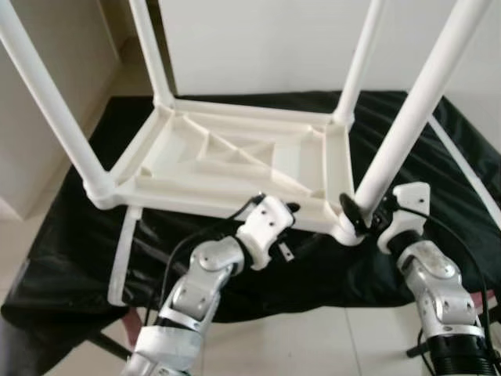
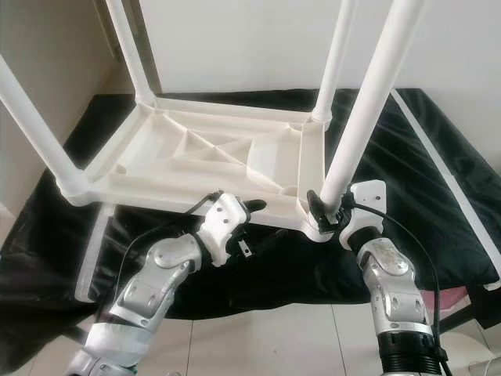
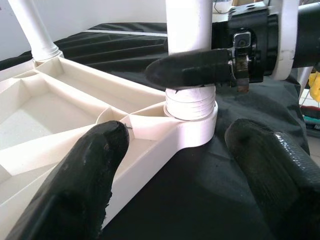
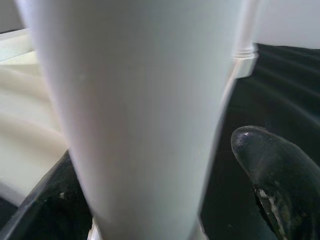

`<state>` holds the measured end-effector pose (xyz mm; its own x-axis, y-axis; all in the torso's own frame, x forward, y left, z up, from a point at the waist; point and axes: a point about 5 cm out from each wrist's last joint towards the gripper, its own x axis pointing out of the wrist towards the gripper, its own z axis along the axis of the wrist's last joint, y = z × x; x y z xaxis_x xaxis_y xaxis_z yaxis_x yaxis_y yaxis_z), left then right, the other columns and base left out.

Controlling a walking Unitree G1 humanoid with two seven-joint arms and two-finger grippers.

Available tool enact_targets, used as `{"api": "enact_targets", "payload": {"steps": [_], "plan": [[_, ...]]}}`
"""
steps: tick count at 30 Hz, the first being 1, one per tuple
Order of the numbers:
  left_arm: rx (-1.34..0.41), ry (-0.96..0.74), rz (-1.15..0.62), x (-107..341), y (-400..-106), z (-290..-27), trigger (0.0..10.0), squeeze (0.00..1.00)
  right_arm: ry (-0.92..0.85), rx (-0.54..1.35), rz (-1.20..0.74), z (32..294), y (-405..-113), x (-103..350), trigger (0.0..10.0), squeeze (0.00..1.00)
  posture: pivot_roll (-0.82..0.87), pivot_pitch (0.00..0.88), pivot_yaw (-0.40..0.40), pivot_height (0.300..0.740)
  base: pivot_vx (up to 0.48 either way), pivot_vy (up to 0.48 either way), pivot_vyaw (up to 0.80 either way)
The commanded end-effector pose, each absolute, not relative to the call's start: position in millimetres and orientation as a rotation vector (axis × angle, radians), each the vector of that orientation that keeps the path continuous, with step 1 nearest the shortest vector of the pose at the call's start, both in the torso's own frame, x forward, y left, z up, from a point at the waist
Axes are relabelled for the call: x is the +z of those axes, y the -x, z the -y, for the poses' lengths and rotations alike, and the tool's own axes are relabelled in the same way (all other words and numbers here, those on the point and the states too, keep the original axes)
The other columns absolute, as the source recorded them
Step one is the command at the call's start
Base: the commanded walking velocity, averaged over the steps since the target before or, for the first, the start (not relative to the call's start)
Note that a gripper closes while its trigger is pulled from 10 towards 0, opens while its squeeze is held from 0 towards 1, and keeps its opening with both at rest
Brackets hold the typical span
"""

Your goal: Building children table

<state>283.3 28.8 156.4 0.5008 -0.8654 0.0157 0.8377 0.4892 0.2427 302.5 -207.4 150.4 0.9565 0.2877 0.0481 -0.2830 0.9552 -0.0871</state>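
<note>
Left eye view: left tool (image 1: 291, 208) reaching in at the near edge of the upturned white children table (image 1: 235, 160), its fingers (image 3: 85, 170) spread wide in the left wrist view, one on the ribbed frame edge, the other over the black cloth (image 1: 86, 258), nothing between them. Just to its right, right tool (image 1: 362, 216) sitting at the near right corner, its two black fingers straddling the near right leg (image 1: 407, 117) low down by the socket (image 3: 192, 131); right wrist view showing the leg sitting between the finger tips (image 4: 280, 175), the fingers open around it, not gripping. Threaded collar of that leg seated in the socket.

Table lying upside down on the black cloth, ribbed underside facing up. Near left leg (image 1: 47, 102) standing in its corner, slanting out toward the camera. Beyond, far left leg (image 1: 149, 51) and far right leg (image 1: 358, 63) standing in the far corners. A white flat strip (image 1: 124, 254) lying on the cloth under the near left corner, and another white strip (image 2: 442, 176) along the cloth's right side. Pale tiled floor (image 1: 297, 345) in front, white wall (image 1: 258, 43) behind.
</note>
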Motion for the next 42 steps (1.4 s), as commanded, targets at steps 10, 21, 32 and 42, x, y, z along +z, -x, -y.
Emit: {"api": "enact_targets", "payload": {"steps": [10, 21, 32, 42], "plan": [[-0.99, -0.229, 0.148, 157, -283, -28, 10.0, 0.0, 0.153, 0.488, 0.013, 188, -316, 138, 0.0, 0.0, -0.05, 0.039, 0.0, 0.74, 0.0, 0.0, 0.0], [-0.988, -0.24, 0.14, 155, -283, -33, 10.0, 0.0, 0.194, 0.459, -0.027, 210, -314, 129, 10.0, 0.0, -0.06, 0.032, 0.017, 0.74, 0.0, 0.0, 0.0], [-1.027, -0.241, 0.139, 155, -281, -27, 10.0, 0.0, 0.156, 0.303, -0.025, 204, -313, 129, 10.0, 0.0, -0.08, 0.037, 0.04, 0.74, 0.0, 0.0, 0.0], [-1.044, -0.246, 0.133, 154, -279, -28, 10.0, 0.0, 0.006, -0.001, -0.06, 178, -297, 120, 10.0, 0.0, -0.08, 0.037, 0.053, 0.74, 0.0, 0.0, 0.0]]}}
